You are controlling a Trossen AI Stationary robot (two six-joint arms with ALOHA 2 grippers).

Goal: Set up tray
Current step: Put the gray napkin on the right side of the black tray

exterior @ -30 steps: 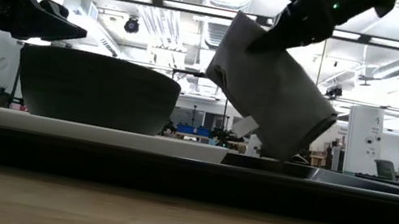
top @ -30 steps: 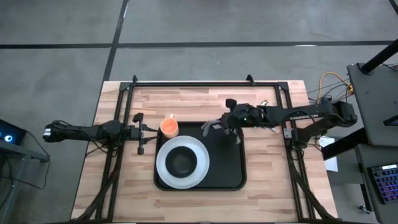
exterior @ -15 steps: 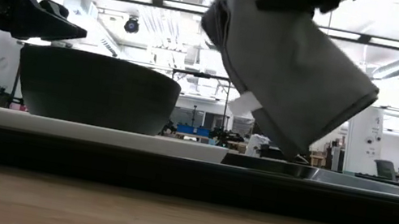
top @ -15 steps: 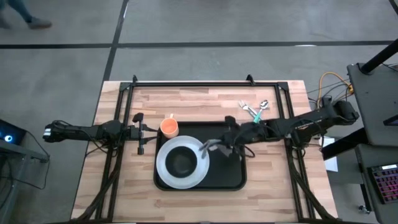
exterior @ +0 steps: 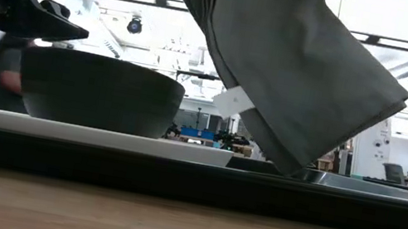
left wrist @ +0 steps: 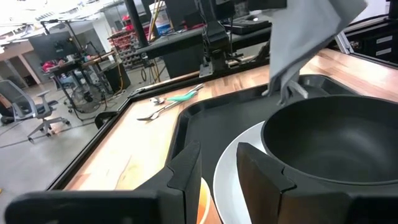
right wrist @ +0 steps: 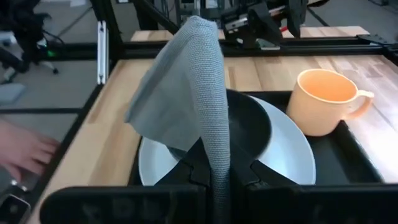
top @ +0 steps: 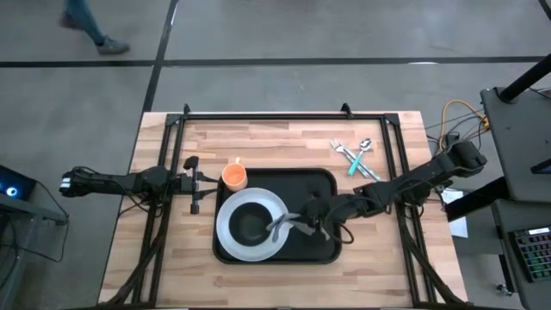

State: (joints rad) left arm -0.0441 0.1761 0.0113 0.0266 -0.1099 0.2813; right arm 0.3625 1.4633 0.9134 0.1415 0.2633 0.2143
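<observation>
Over the black tray [top: 320, 185] at the counter's [top: 284, 138] centre, the right pincer [top: 312, 226] pinches a grey napkin [exterior: 296, 72]; the left pincer [top: 196, 182], slightly parted, waits beside an orange cup [top: 234, 176].

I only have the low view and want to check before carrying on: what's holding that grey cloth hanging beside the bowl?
Observer: The right arm's jaws are shut on it. It's a grey napkin, hanging over the black tray at the white plate's right edge.
Operator: Anything else out that I can't see?
Observer: An orange cup stands at the tray's far left corner.
Operator: And the cutlery?
Observer: The cutlery lies on the wooden table, beyond the tray's far right corner.
</observation>
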